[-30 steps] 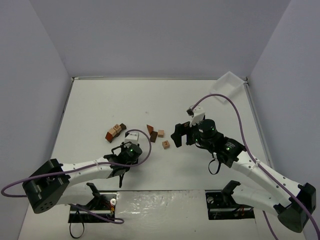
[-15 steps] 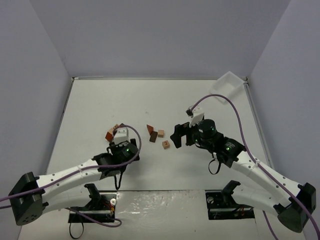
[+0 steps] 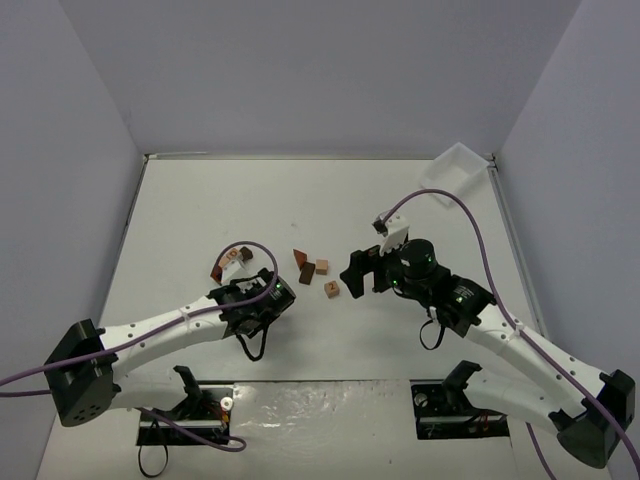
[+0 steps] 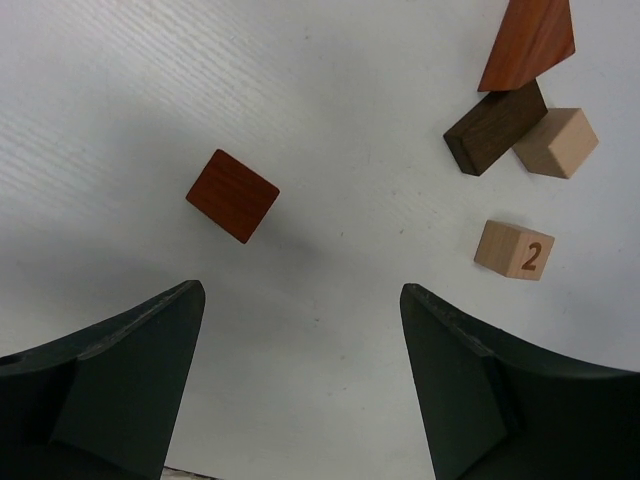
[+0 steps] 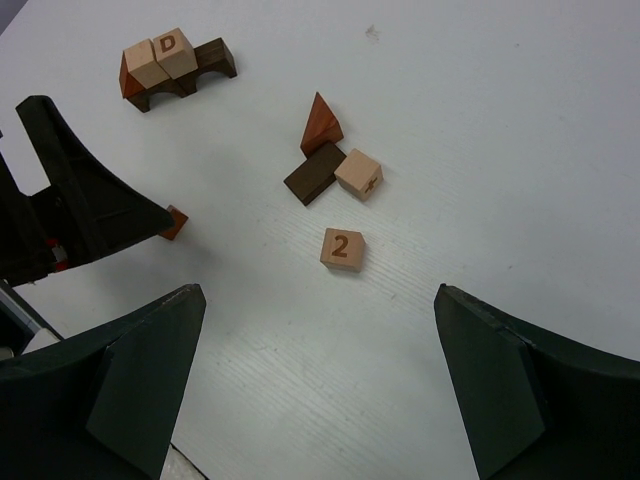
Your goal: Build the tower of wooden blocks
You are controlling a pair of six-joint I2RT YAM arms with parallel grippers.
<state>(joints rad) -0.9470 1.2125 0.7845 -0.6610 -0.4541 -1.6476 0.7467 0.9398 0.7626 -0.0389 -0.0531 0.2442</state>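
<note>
— What do we have at the far left?

— The tower (image 5: 170,68). We count two pale cubes, one printed D, sitting on a dark arched block with a red piece at its left end. It stands on the table (image 3: 200,200), apart from the other blocks.

— And the left gripper (image 4: 300,385)?

— We see its jaws spread wide with nothing between them. A red block (image 4: 232,195) lies flat on the table just ahead of the gap, a little left of its middle, and touches neither finger.

— Further right?

— We find a loose group. There is a red wedge (image 4: 528,42), a dark block (image 4: 495,127) against it, and a pale cube (image 4: 556,142) against the dark block. The 2 cube (image 4: 514,249) lies alone, just beside them on the near side.

— The right gripper (image 5: 320,390)?

— It is wide open too and holds nothing. It hovers over bare table with the 2 cube ahead of its gap.

— Anything beyond?

— We see a white tray (image 3: 455,167) at the far right corner.
</note>
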